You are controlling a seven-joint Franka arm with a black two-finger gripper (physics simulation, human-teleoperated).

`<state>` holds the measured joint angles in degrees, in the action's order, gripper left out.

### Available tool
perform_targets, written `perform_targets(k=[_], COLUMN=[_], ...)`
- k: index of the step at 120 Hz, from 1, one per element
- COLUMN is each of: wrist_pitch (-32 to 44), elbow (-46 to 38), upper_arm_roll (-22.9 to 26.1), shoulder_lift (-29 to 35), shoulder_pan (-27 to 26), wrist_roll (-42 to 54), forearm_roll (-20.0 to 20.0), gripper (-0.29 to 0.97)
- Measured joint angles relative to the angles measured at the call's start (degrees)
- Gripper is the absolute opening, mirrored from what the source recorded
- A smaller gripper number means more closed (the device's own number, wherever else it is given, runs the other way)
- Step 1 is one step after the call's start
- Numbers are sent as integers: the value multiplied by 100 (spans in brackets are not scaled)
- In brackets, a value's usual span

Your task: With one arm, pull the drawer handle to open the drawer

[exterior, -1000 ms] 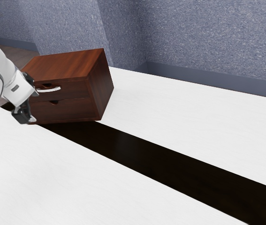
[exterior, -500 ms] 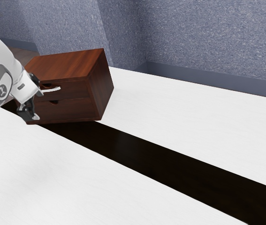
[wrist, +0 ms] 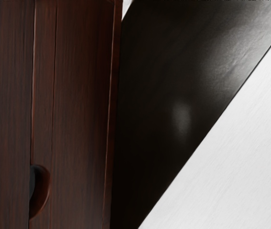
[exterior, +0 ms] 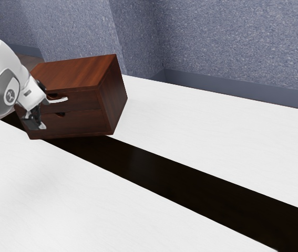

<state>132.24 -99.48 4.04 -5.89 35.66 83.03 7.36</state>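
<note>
A dark brown wooden cabinet (exterior: 88, 79) stands at the back of the exterior view's left. Its front carries an upper drawer with a curved silver handle (exterior: 59, 97) and a lower panel with a dark notch (exterior: 60, 114). The drawer front looks flush with the cabinet. My black gripper (exterior: 34, 121) hangs right against the front's near edge, below the handle and toward the exterior view's left of it, with nothing seen in it. The wrist view looks closely at the cabinet front (wrist: 68, 95) and a rounded notch (wrist: 38, 191).
The table is white (exterior: 201, 126) with a wide black strip (exterior: 191, 184) running diagonally from under the cabinet to the exterior view's lower right. A blue-grey wall (exterior: 217, 37) rises behind. The black strip (wrist: 173, 109) lies right beside the cabinet.
My hand has moved toward the exterior view's right and slightly up, closing in on the cabinet front. The wrist has turned. The drawer has not moved.
</note>
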Motion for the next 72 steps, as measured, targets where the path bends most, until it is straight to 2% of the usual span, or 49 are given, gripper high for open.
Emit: perform_targets(k=[40, 72], wrist_pitch=[22, 31], elbow=[381, 658], upper_arm_roll=[-46, -52], shoulder_lift=[-463, -577], shoulder_pan=[-5, -6], wrist_roll=[72, 107], forearm_roll=[-84, -157], gripper=[68, 68])
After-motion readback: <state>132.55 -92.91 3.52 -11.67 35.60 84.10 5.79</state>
